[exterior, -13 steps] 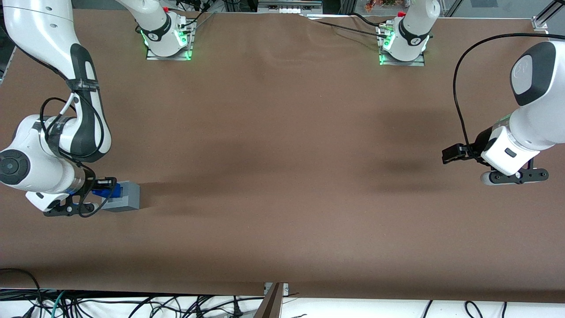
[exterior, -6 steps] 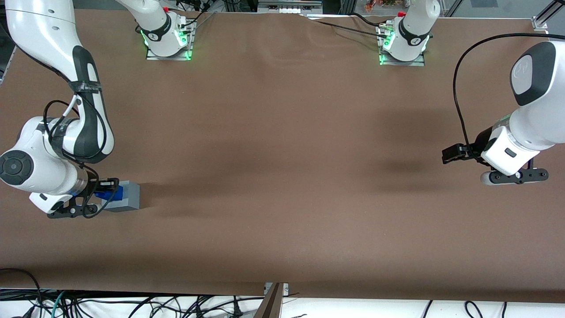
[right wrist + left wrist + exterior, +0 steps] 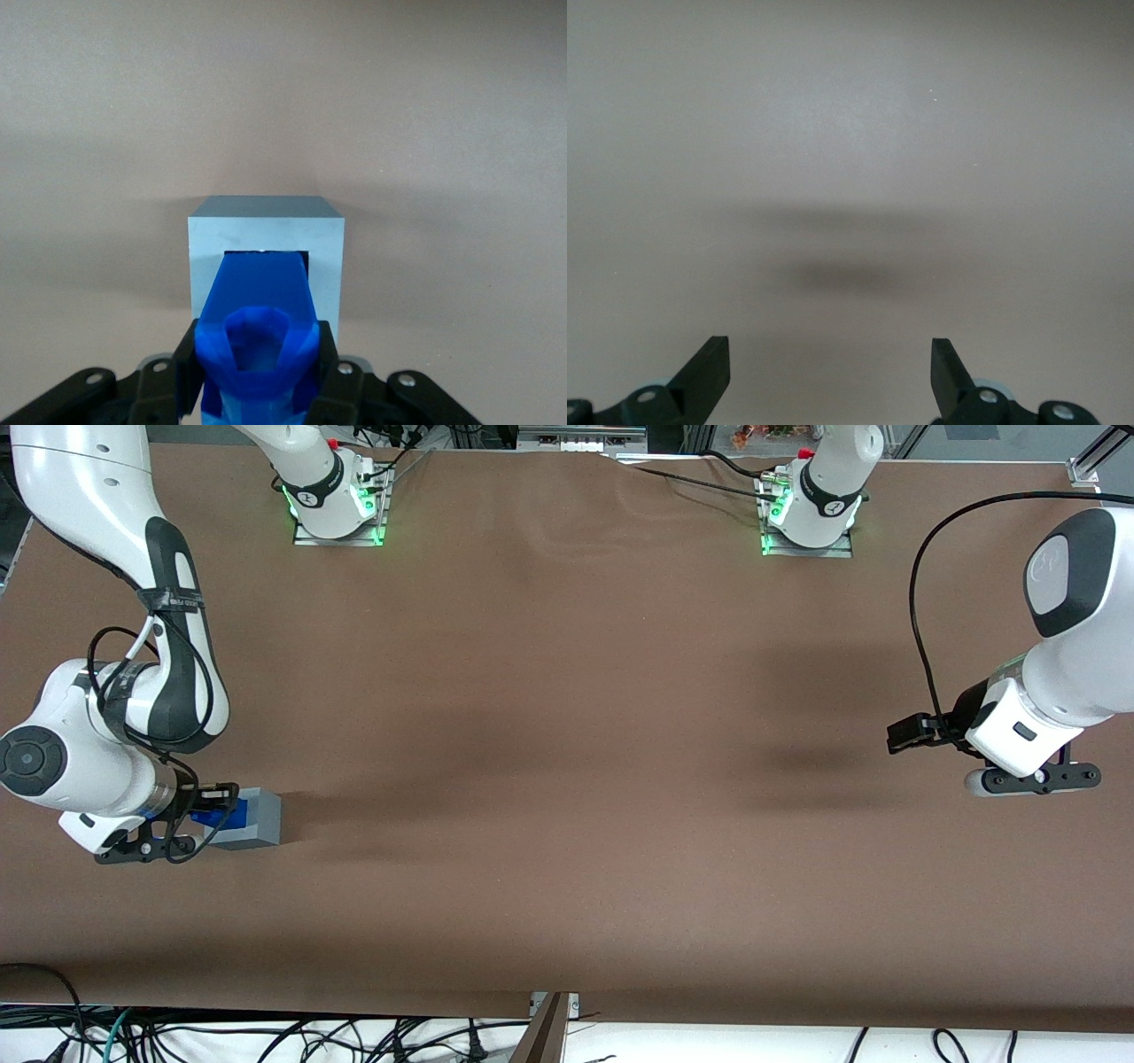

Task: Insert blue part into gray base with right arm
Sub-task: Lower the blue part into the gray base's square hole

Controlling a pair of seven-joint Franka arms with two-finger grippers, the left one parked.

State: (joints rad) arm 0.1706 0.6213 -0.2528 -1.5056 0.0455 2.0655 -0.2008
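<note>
The gray base point(image 3: 252, 817) is a light-gray cube on the brown table at the working arm's end. In the right wrist view the gray base point(image 3: 266, 237) shows a square recess in the face turned to the gripper. The blue part point(image 3: 259, 341) is held between the black fingers, and its tapered end reaches into the recess. In the front view the blue part point(image 3: 215, 816) sits in the cube's top recess. My right gripper point(image 3: 205, 812) is shut on the blue part, low over the table, right above the cube.
The brown table point(image 3: 567, 717) stretches wide toward the parked arm's end. Two arm bases point(image 3: 335, 500) with green lights stand at the edge farthest from the front camera. Cables point(image 3: 266, 1036) lie below the near edge.
The right gripper with the blue part has edged slightly lower and closer against the gray cube over the last second. The cube has not moved.
</note>
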